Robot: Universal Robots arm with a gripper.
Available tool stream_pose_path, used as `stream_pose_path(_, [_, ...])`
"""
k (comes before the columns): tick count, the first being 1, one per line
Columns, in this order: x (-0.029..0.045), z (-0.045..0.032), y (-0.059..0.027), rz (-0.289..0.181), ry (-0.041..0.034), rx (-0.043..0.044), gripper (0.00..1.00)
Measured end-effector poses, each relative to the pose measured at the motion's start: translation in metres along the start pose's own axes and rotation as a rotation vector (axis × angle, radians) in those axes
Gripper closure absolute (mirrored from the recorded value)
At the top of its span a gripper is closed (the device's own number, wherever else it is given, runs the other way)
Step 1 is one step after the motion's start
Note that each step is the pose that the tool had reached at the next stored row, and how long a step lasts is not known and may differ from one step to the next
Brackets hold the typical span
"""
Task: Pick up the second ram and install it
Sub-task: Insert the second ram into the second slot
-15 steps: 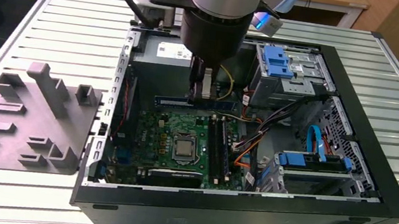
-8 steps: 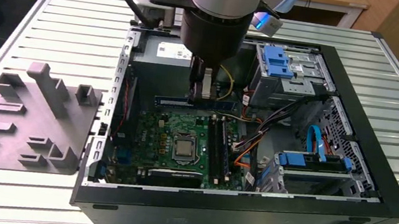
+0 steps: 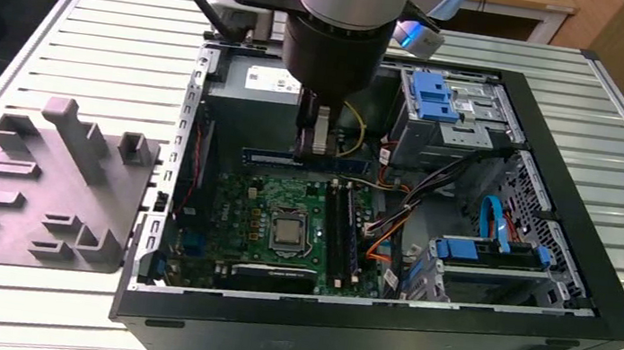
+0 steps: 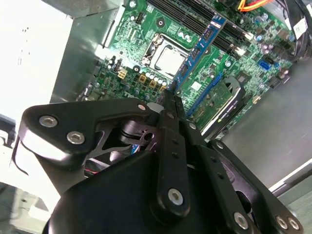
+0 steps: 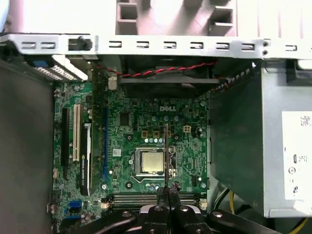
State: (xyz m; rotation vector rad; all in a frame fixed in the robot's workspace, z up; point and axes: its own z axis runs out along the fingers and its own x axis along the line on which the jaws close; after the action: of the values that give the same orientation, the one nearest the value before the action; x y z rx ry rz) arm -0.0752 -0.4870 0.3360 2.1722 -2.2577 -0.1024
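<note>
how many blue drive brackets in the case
2. One blue bracket tops the far drive bay beside the arm; the other tops the near bay at the exterior view's right. The arm may hide more.

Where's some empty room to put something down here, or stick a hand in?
The slatted table is bare beyond the grey fixture, on its near side, and in a narrow strip on the exterior view's right of the computer case. Inside the case it is crowded: motherboard, cables, drive cages, and the arm holding the second ram over the board.
</note>
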Motion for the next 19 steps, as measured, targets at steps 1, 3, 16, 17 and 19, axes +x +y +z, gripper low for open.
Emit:
stream_pose_path(1, [0.0000, 0.0001, 0.0000, 0.018, -0.0010, 0.0007, 0.89])
stream_pose_path(3, [0.0000, 0.0004, 0.0000, 0.055, -0.0029, 0.0022, 0.89])
stream_pose_path(16, [0.0001, 0.0022, -0.0001, 0.292, -0.0152, 0.0117, 0.89])
stream_pose_path(17, [0.0001, 0.0024, -0.0001, 0.310, -0.0161, 0.0125, 0.89])
stream_pose_path(19, [0.0001, 0.0026, -0.0001, 0.347, -0.0180, 0.0140, 0.89])
